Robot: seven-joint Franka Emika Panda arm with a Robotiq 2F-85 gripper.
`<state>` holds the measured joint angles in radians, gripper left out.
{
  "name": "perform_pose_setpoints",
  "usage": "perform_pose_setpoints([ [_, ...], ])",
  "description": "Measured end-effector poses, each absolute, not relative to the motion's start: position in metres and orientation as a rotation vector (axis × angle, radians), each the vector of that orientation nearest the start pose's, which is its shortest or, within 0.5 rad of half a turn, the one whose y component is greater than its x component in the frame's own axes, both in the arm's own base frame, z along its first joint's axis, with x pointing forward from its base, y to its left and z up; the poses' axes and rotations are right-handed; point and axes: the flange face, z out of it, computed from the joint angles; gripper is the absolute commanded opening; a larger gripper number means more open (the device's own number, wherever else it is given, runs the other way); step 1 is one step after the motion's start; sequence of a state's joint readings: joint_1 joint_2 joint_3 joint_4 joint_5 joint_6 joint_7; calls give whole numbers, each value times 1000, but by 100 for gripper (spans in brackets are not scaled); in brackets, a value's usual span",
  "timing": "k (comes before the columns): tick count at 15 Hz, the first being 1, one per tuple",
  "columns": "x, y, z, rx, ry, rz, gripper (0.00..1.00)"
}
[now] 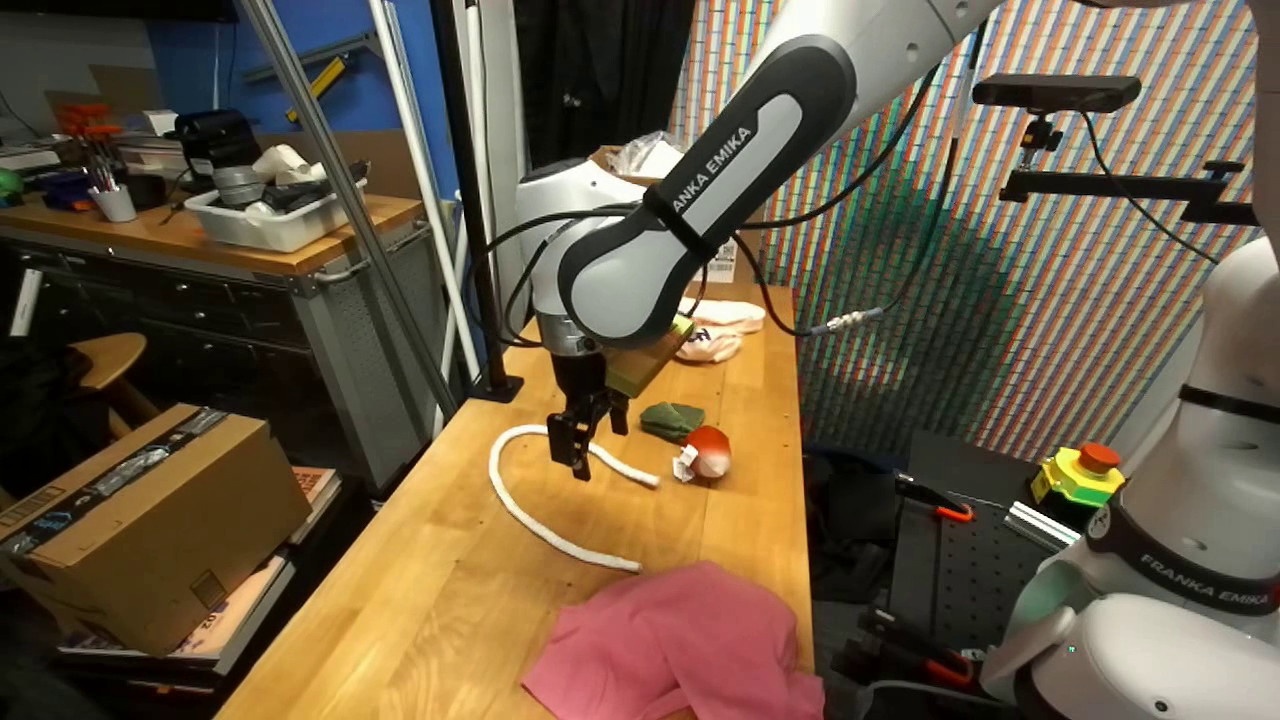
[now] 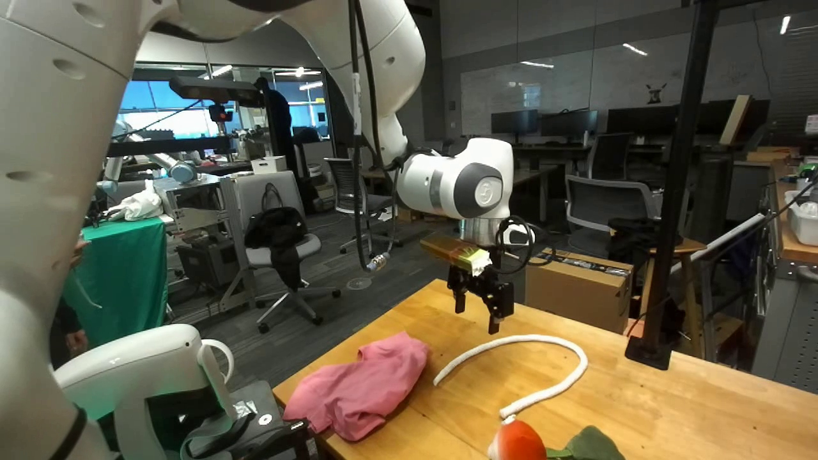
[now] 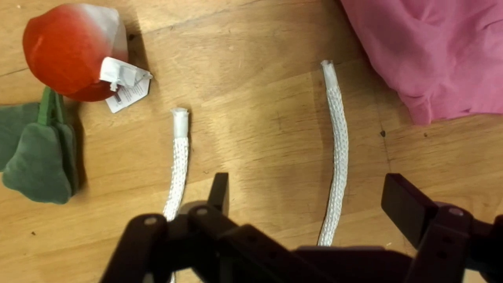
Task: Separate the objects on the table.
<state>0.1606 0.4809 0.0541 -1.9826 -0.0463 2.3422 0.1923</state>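
Note:
A pink cloth lies on the light-wood table (image 1: 400, 610) in both exterior views (image 1: 690, 640) (image 2: 367, 383) and in the wrist view (image 3: 440, 59). A white cord (image 1: 520, 515) lies in a U-shape (image 2: 578, 364). A red-and-white item with a white tag (image 3: 67, 51) sits beside a green item (image 3: 37, 165); both show in an exterior view (image 1: 710, 450) (image 1: 672, 420). A pale printed cloth (image 1: 720, 325) lies toward the far end, partly behind the arm. My gripper (image 1: 598, 448) is open and empty above the cord (image 3: 340, 157), one strand between its fingers (image 3: 306, 188).
A black post (image 2: 677, 191) stands on the table edge on a base plate. A cardboard box (image 1: 725, 268) stands at the table's far end behind the pale cloth. Another cardboard box (image 1: 150, 530) is beside the table, lower down. A cable (image 1: 885, 180) hangs from the arm.

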Motion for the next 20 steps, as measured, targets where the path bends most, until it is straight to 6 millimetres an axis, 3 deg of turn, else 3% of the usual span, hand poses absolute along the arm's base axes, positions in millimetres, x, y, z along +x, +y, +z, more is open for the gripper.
perform_pose_setpoints([
  [7, 594, 138, 172, -3156, -111, 243, 100],
  [20, 594, 163, 131, -3148, -162, 277, 100],
])
